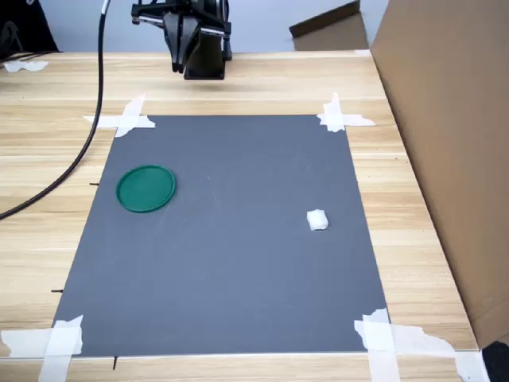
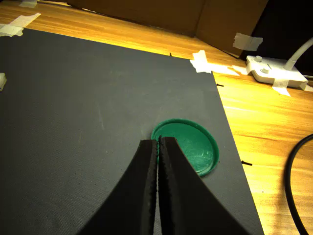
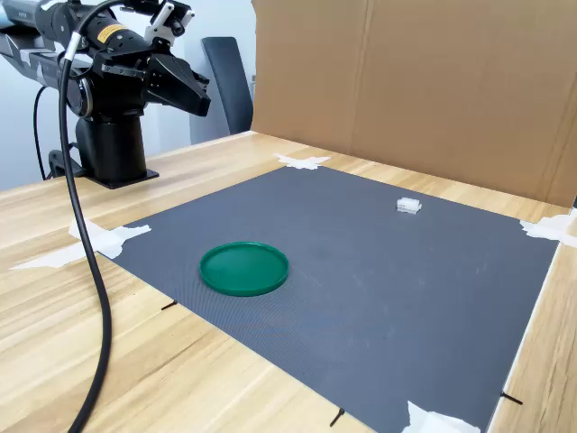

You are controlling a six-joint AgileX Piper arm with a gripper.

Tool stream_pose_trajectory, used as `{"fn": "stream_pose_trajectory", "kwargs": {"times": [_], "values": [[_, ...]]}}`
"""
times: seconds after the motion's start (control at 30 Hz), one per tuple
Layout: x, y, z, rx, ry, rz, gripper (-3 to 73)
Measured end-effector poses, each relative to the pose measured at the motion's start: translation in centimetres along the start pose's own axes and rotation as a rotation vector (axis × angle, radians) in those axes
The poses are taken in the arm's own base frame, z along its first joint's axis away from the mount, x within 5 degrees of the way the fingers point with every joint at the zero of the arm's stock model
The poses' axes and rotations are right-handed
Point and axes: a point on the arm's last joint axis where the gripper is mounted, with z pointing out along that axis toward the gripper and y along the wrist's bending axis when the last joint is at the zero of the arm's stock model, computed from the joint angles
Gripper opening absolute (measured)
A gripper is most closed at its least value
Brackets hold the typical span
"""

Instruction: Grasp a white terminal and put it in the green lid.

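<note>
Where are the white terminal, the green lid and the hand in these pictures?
white terminal (image 1: 317, 220), first exterior view, middle of its top face.
green lid (image 3: 244, 268), second exterior view, centre of its flat inner surface.
hand (image 2: 158, 143), wrist view, between the two closed black fingertips.

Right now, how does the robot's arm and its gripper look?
The arm is black, on a black cylindrical base, with a yellow label near the wrist. A black cable hangs from it. The gripper has two black, tapered fingers with ribbed inner pads.
</note>
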Motion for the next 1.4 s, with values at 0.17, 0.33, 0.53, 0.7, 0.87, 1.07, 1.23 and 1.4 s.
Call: {"fn": "stream_pose_trajectory", "kwargs": {"times": [0.17,0.33,0.53,0.7,0.87,1.07,1.23,1.4], "values": [[0.0,0.0,0.0,0.000,0.000,0.000,-2.8],[0.0,0.0,0.0,0.000,0.000,0.000,-2.8],[0.0,0.0,0.0,0.000,0.000,0.000,-2.8],[0.4,0.1,-0.1,-0.014,0.065,0.000,-2.8],[-0.3,-0.1,-0.2,-0.014,0.072,-0.001,-2.8],[-3.1,-0.9,0.2,-0.027,0.130,-0.018,-2.8],[-5.4,-1.5,1.7,-0.065,0.287,-0.025,-2.8],[-8.9,-2.5,3.4,-0.117,0.514,-0.030,-2.8]]}}
